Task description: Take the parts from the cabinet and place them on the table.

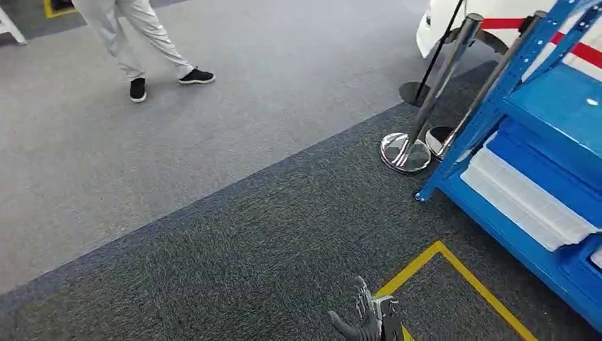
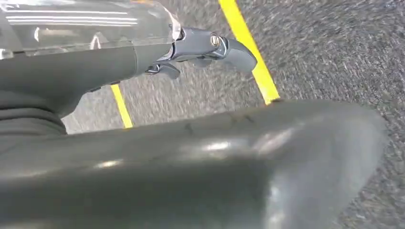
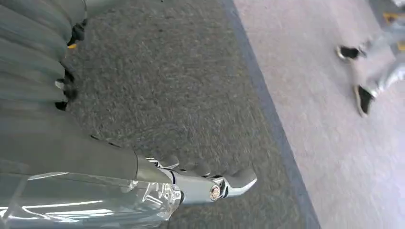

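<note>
A blue cabinet [image 1: 546, 142] is seen at the right of the head view, standing on dark carpet [image 1: 270, 241]. On its lower shelf a white tray [image 1: 525, 202] is stored; its contents cannot be made out. Two chrome stanchion bases [image 1: 406, 152] are noted just beside the cabinet's near corner post, and yellow floor tape [image 1: 454, 266] is laid in front of it. A person's legs [image 1: 135, 42] are recorded well apart from the cabinet, on the lighter carpet. The left hand [image 2: 200, 47] is seen with fingers [image 2: 236, 55] extended and nothing held; the right hand [image 3: 191, 183] likewise, fingers [image 3: 239, 180] apart, empty.
</note>
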`<state>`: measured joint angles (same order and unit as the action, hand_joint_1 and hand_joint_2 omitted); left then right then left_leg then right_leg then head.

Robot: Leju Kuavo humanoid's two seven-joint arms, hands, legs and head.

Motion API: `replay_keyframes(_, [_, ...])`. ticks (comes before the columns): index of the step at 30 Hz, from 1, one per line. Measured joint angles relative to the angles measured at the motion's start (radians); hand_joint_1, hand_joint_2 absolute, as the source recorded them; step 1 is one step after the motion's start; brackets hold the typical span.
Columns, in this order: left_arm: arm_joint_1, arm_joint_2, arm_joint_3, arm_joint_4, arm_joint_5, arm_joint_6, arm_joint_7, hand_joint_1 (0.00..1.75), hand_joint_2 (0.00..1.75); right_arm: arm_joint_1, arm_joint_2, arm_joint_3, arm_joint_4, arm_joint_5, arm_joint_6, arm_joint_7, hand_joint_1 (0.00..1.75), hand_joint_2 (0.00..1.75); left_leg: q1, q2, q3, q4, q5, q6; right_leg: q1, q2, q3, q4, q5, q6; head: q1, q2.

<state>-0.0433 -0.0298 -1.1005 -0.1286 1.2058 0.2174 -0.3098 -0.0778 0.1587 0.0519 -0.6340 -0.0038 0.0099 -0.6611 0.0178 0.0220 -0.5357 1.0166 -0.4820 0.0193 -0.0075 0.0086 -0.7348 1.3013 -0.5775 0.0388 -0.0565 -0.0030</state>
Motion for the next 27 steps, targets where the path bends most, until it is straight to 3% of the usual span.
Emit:
replay_keyframes(1, [0.0,0.0,-0.003,0.0,0.0,0.002,0.003,0.0,0.0,0.001,0.0,0.0,0.004,-0.001,0.002,-0.002,0.0,1.75,-0.001,0.015,0.001,0.0,-0.002,0.001,0.0,-0.003,-0.023,0.042,-0.004,0.001,0.0,0.0])
replay_keyframes(2, [0.0,0.0,-0.004,0.0,0.0,0.003,0.008,0.0,0.0,0.002,0.0,0.0,0.009,-0.004,0.003,-0.005,0.0,1.75,-0.001,0.029,0.003,0.0,-0.004,0.0,0.0,-0.004,-0.018,0.027,0.018,0.0,0.0,0.0])
replay_keyframes(4, [-0.002,-0.001,-0.008,0.0,0.0,0.003,0.011,0.0,0.0,-0.001,0.0,0.0,0.015,-0.006,0.004,-0.007,0.0,1.75,-0.001,0.053,0.013,0.0,-0.011,-0.003,0.002,-0.017,0.062,-0.124,0.104,-0.007,0.0,0.0])
replay_keyframes(5, [-0.003,-0.002,-0.009,0.0,0.0,0.003,0.012,0.0,0.0,-0.004,0.0,0.0,0.017,-0.007,0.005,-0.008,0.0,1.75,-0.002,0.065,0.02,-0.001,-0.016,-0.008,0.006,-0.049,0.117,-0.224,0.144,-0.015,0.0,0.0])
replay_keyframes(6, [-0.003,-0.002,-0.01,0.0,0.0,0.003,0.013,0.0,0.0,-0.008,0.0,0.0,0.018,-0.008,0.006,-0.009,0.0,1.75,-0.004,0.075,0.024,-0.001,-0.021,-0.012,0.02,-0.113,0.14,-0.271,0.132,-0.028,0.0,0.0])
replay_keyframes(10, [-0.009,-0.003,-0.011,-0.001,-0.001,0.003,0.013,0.0,0.0,-0.015,-0.001,0.0,0.028,-0.022,0.002,-0.017,0.0,1.75,-0.01,0.116,0.044,-0.011,-0.028,-0.032,0.028,-0.064,0.136,-0.279,0.137,-0.047,0.0,0.0])
replay_keyframes(11, [-0.01,-0.002,-0.011,-0.002,-0.002,0.004,0.014,0.0,0.0,-0.015,0.0,0.001,0.029,-0.024,0.001,-0.017,0.0,1.75,-0.006,0.11,0.046,-0.006,-0.04,-0.039,0.009,-0.048,0.15,-0.293,0.145,-0.054,0.0,0.0])
replay_keyframes(12, [-0.011,-0.001,-0.011,-0.002,-0.002,0.005,0.013,0.0,0.0,-0.018,0.001,0.001,0.03,-0.025,0.001,-0.02,0.0,1.75,-0.006,0.049,0.039,0.024,-0.06,-0.042,0.01,-0.038,0.153,-0.296,0.146,-0.061,-0.001,0.0])
replay_keyframes(13, [-0.01,-0.001,-0.011,-0.002,-0.002,0.007,0.014,0.0,0.0,-0.024,0.002,0.002,0.033,-0.026,0.001,-0.019,0.0,1.75,-0.004,0.008,0.008,0.09,-0.098,-0.043,0.009,-0.026,0.153,-0.296,0.147,-0.068,-0.002,0.0])
replay_keyframes(14, [-0.009,-0.001,-0.011,-0.002,-0.002,0.007,0.014,0.0,0.0,-0.027,0.006,0.004,0.034,-0.026,0.001,-0.019,0.0,1.75,-0.003,-0.009,-0.035,0.176,-0.137,-0.045,0.009,-0.01,0.153,-0.296,0.147,-0.068,-0.002,0.0])
replay_keyframes(15, [-0.008,-0.001,-0.012,-0.002,-0.001,0.009,0.015,0.0,0.0,-0.029,0.008,0.006,0.036,-0.027,0.001,-0.019,0.0,1.75,-0.003,-0.014,-0.077,0.255,-0.164,-0.047,0.01,0.005,0.152,-0.295,0.146,-0.07,-0.002,0.0])
replay_keyframes(16, [-0.008,-0.001,-0.012,-0.002,0.0,0.01,0.017,0.0,0.0,-0.029,0.009,0.008,0.04,-0.027,0.001,-0.019,0.0,1.75,-0.003,-0.015,-0.11,0.309,-0.169,-0.047,0.012,0.023,0.153,-0.293,0.146,-0.07,-0.002,0.0])
replay_keyframes(17, [-0.006,0.0,-0.012,-0.002,0.0,0.012,0.017,0.0,0.0,-0.029,0.009,0.008,0.043,-0.028,0.001,-0.018,0.0,1.75,-0.003,-0.015,-0.117,0.308,-0.151,-0.047,0.012,0.036,0.154,-0.292,0.146,-0.07,-0.002,0.0])
replay_keyframes(18, [-0.006,0.0,-0.012,-0.001,0.001,0.014,0.017,0.0,0.0,-0.029,0.01,0.009,0.046,-0.03,0.002,-0.017,0.0,1.75,-0.003,-0.016,-0.104,0.257,-0.104,-0.046,0.012,0.055,0.155,-0.289,0.145,-0.069,-0.002,0.0])
replay_keyframes(19, [-0.006,0.0,-0.012,-0.001,0.002,0.017,0.018,0.0,0.0,-0.032,0.011,0.01,0.049,-0.031,0.003,-0.017,0.0,1.75,-0.003,-0.023,-0.073,0.171,-0.047,-0.044,0.011,0.072,0.156,-0.285,0.143,-0.066,-0.002,0.0])
replay_keyframes(20, [-0.006,0.001,-0.012,-0.002,0.002,0.019,0.018,0.0,0.0,-0.034,0.014,0.011,0.051,-0.032,0.005,-0.017,0.0,1.75,-0.002,-0.045,-0.035,0.073,0.008,-0.043,0.009,0.087,0.156,-0.279,0.14,-0.062,-0.002,0.0])
replay_keyframes(21, [-0.004,0.002,-0.013,-0.001,0.001,0.021,0.018,0.0,0.0,-0.037,0.016,0.012,0.052,-0.033,0.007,-0.017,0.0,1.75,0.003,-0.096,-0.013,0.023,0.009,-0.039,0.006,0.097,0.152,-0.275,0.137,-0.058,-0.001,0.0])
replay_keyframes(22, [-0.005,0.002,-0.014,-0.001,0.0,0.021,0.019,0.0,0.0,-0.042,0.017,0.014,0.055,-0.034,0.008,-0.016,0.0,1.75,0.002,-0.111,-0.015,0.006,0.005,-0.039,0.011,0.108,0.143,-0.267,0.136,-0.051,-0.002,0.0])
replay_keyframes(25, [-0.01,0.002,-0.024,-0.002,-0.002,0.022,0.017,0.0,0.0,-0.042,0.022,0.018,0.061,-0.034,0.011,-0.016,0.0,1.75,-0.006,-0.079,-0.013,0.009,0.012,-0.021,0.003,0.139,0.134,-0.278,0.148,-0.03,-0.001,0.0])
replay_keyframes(26, [-0.011,-0.004,-0.027,-0.003,-0.003,0.022,0.011,0.0,0.0,-0.044,0.021,0.018,0.063,-0.035,0.011,-0.015,0.0,1.75,0.005,-0.061,-0.012,-0.005,0.021,-0.011,0.006,0.146,0.132,-0.274,0.147,-0.024,-0.001,0.0])
replay_keyframes(27, [-0.012,-0.004,-0.029,-0.004,-0.003,0.025,0.007,0.0,0.0,-0.044,0.022,0.018,0.066,-0.035,0.011,-0.016,0.0,1.75,0.004,-0.05,-0.01,-0.009,0.024,-0.004,0.01,0.088,0.124,-0.253,0.128,-0.022,-0.001,0.0])
